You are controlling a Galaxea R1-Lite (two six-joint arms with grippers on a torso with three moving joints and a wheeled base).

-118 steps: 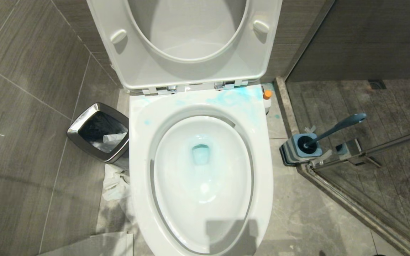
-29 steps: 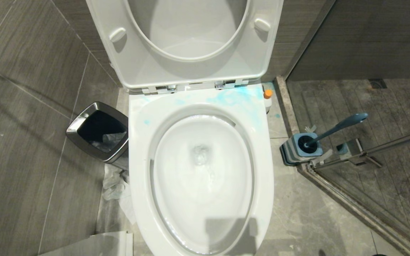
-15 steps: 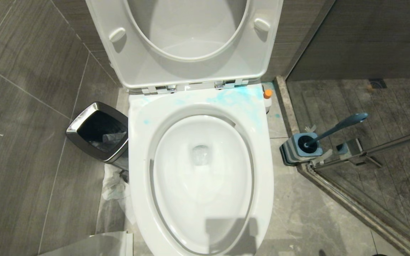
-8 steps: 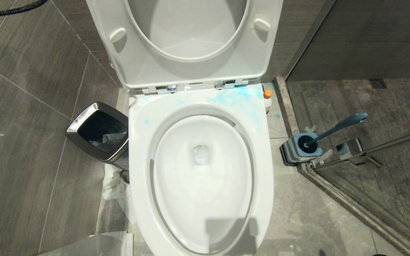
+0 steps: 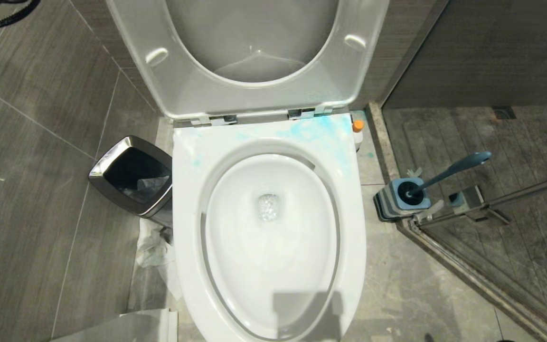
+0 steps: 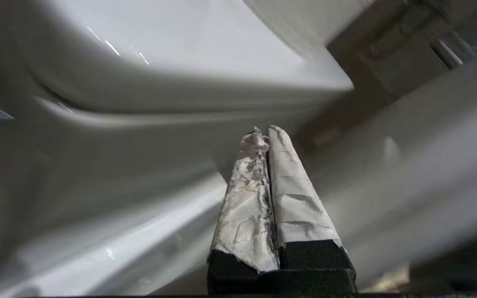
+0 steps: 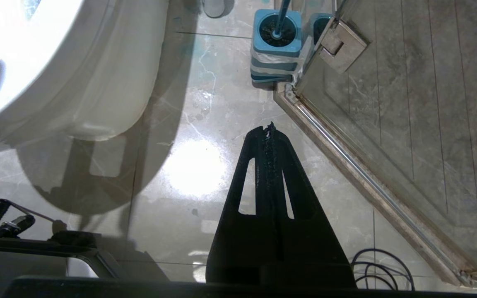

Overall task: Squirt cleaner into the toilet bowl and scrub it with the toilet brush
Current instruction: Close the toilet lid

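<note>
The white toilet bowl [image 5: 188,228] fills the middle of the head view, with pale foamy water at its drain. Light-blue cleaner [image 5: 318,130] is smeared across the back of the rim. The raised seat and lid [image 5: 178,90] lean forward. The toilet brush [image 5: 449,171] stands in its stand [image 5: 387,204] on the right, and the brush [image 7: 282,16] also shows in the right wrist view. My left gripper [image 6: 265,130], wrapped in white, is shut and empty, close to a blurred glossy white surface. My right gripper [image 7: 269,126] hangs shut over the floor.
A chrome-rimmed waste bin [image 5: 131,175] stands left of the bowl, with crumpled tissue [image 5: 152,247] on the floor beside it. An orange-capped bottle [image 5: 357,130] sits behind the rim's right corner. The glass shower door's rail [image 5: 468,270] runs diagonally on the right.
The bowl's blue water has swirled away to pale foam. The seat and lid have just tipped forward. A dark cable has come into the head view's top left corner.
</note>
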